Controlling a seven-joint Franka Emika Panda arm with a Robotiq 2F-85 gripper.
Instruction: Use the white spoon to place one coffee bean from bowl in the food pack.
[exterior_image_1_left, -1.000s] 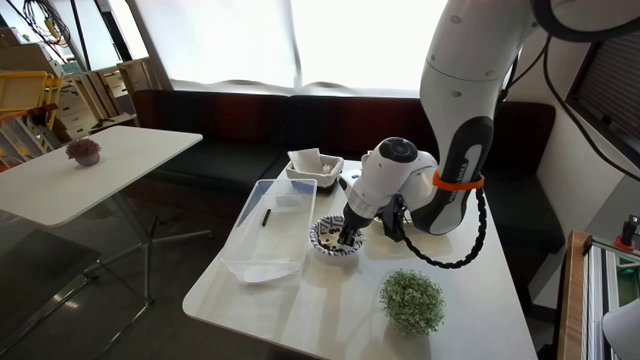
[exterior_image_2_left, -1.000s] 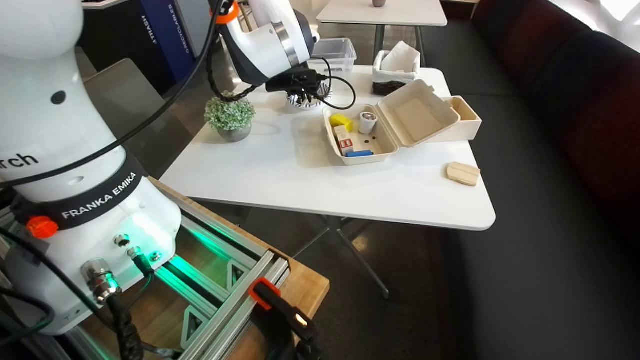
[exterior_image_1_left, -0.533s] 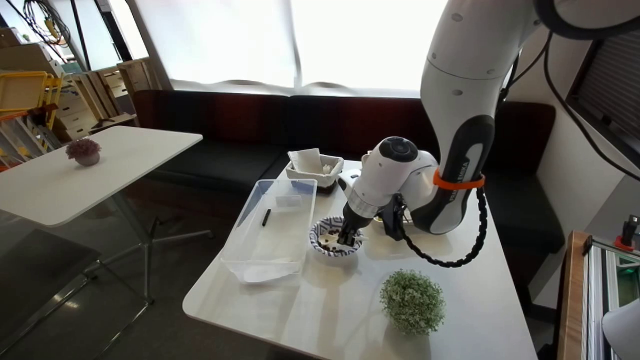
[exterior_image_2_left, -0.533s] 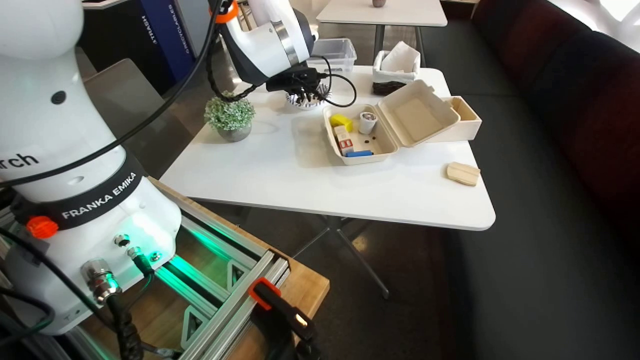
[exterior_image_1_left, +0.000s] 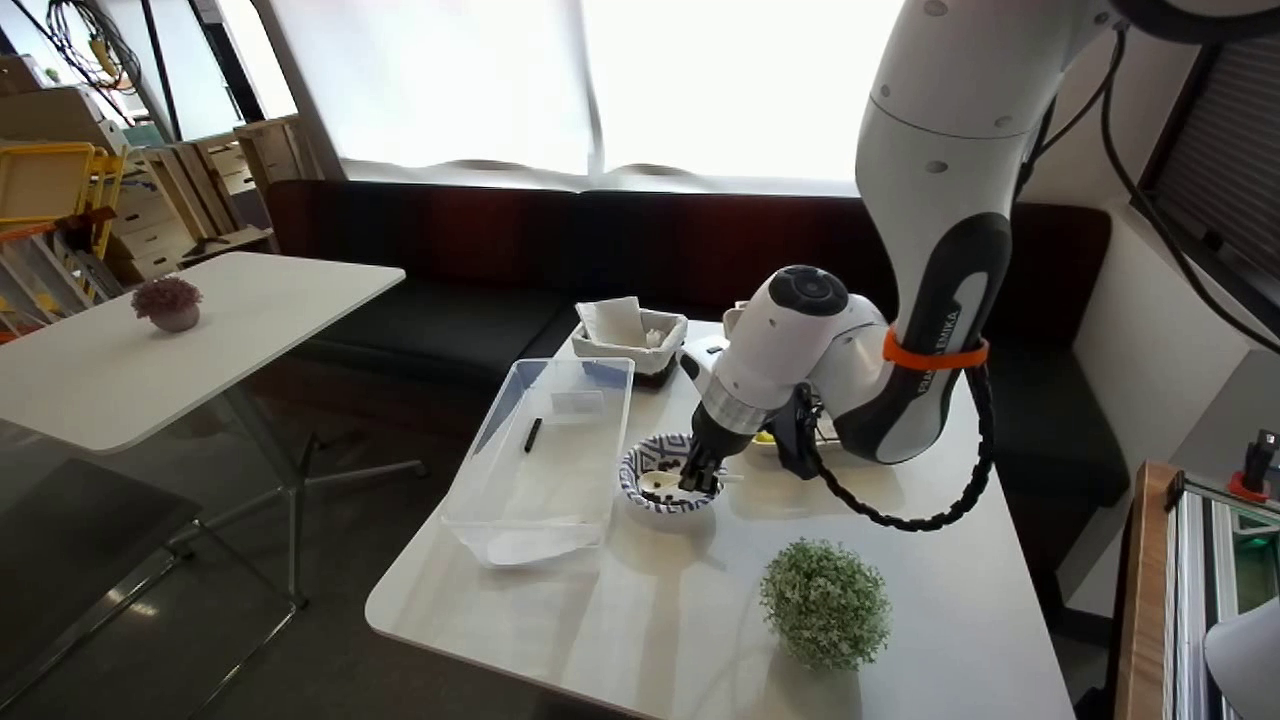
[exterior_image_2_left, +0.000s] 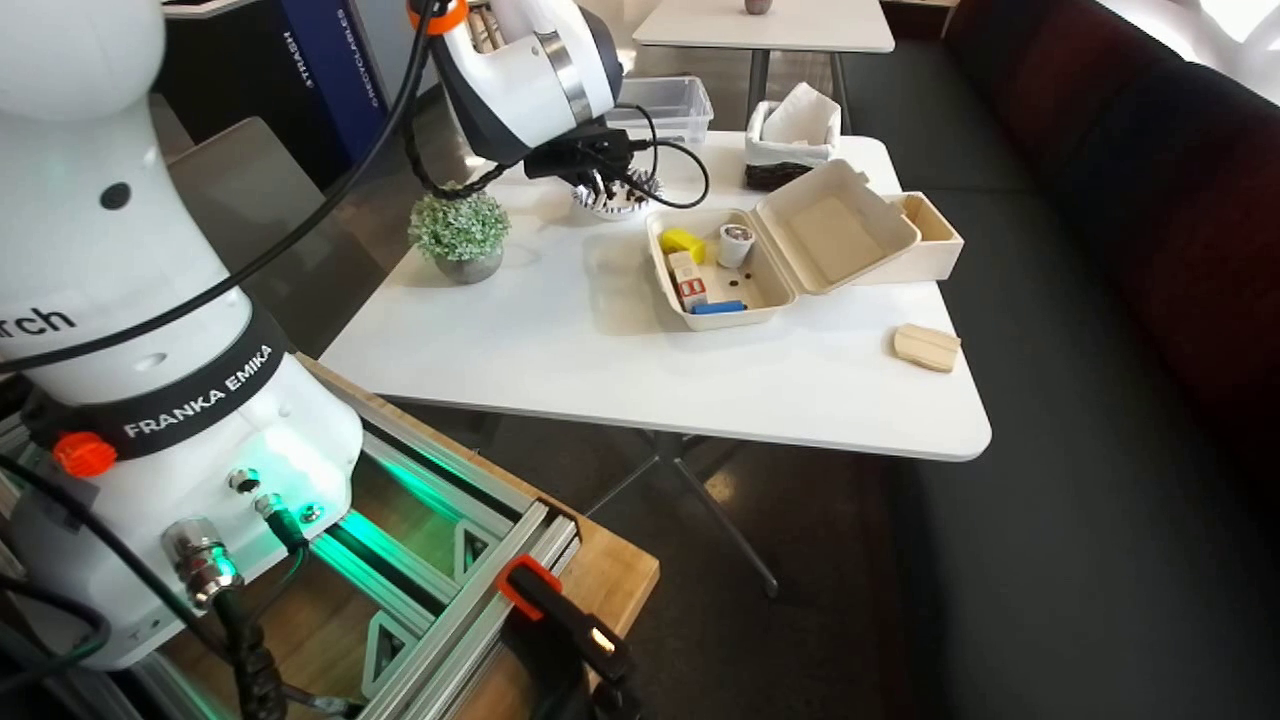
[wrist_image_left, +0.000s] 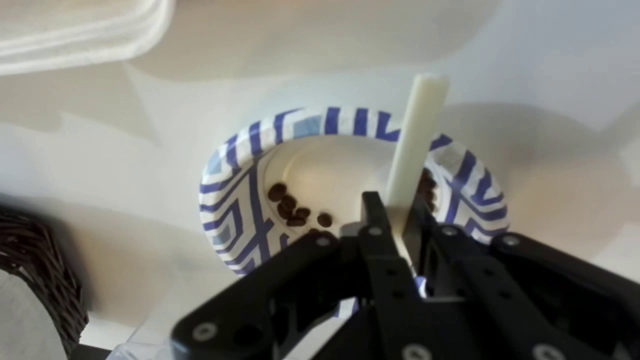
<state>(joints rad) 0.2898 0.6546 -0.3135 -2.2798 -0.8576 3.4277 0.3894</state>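
A robot's tool (wrist_image_left: 398, 212) pinched the handle of a white spoon (wrist_image_left: 419, 127) whose head sat within a blue-and-white patterned bowl (wrist_image_left: 225, 215). Coffee beans (wrist_image_left: 287, 206) lay scattered inside the bowl; whether the spoon carried one could not be told. In an exterior view, the bowl stood toward the far edge of the white surface (exterior_image_2_left: 560, 350), a potted plant (exterior_image_2_left: 463, 235) at the left edge, and an open clamshell food pack (exterior_image_2_left: 835, 235) just beside a wooden box (exterior_image_2_left: 935, 262) at the right edge.
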